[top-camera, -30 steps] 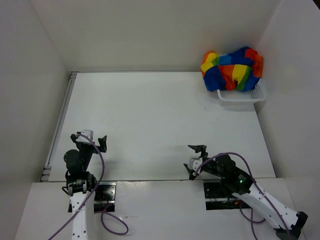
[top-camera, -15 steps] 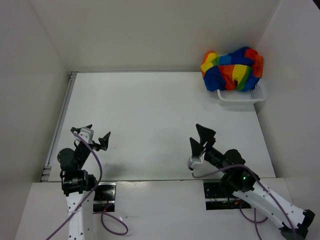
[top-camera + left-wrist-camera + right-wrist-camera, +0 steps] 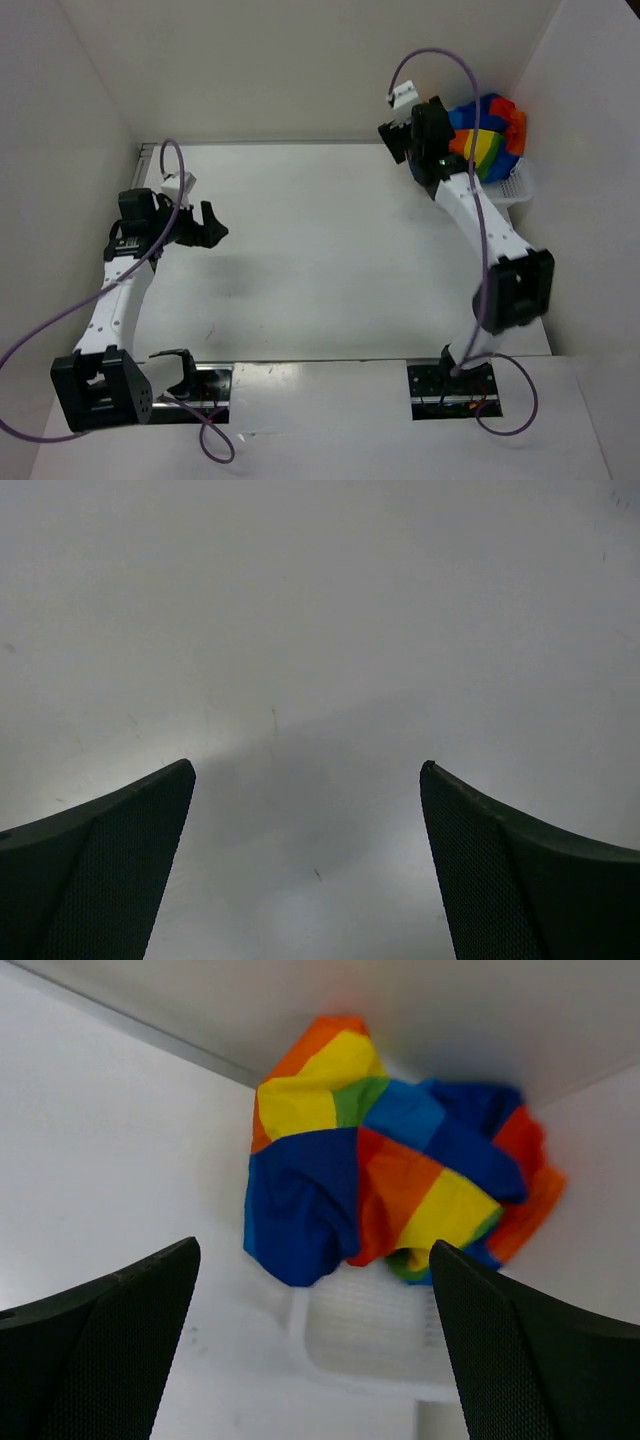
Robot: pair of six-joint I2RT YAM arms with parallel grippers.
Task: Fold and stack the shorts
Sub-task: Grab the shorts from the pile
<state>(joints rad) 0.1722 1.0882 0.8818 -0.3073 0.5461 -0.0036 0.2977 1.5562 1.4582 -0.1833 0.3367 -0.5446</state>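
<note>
both pairs of jaws stand wide apart and hold nothing. your right gripper (image 3: 395,145) hangs just short of the shorts (image 3: 380,1170), pointed at them. the shorts lie bunched in a crumpled heap on top of the white basket (image 3: 365,1335) in the far right corner of the table (image 3: 300,260), spilling over its rim. your left gripper (image 3: 212,226) hovers over the table near its left edge, well apart from the cloth. nothing is folded or stacked yet, so i judge you are at the very start: you have to lift the shorts out, spread them flat, fold them and stack them.
</note>
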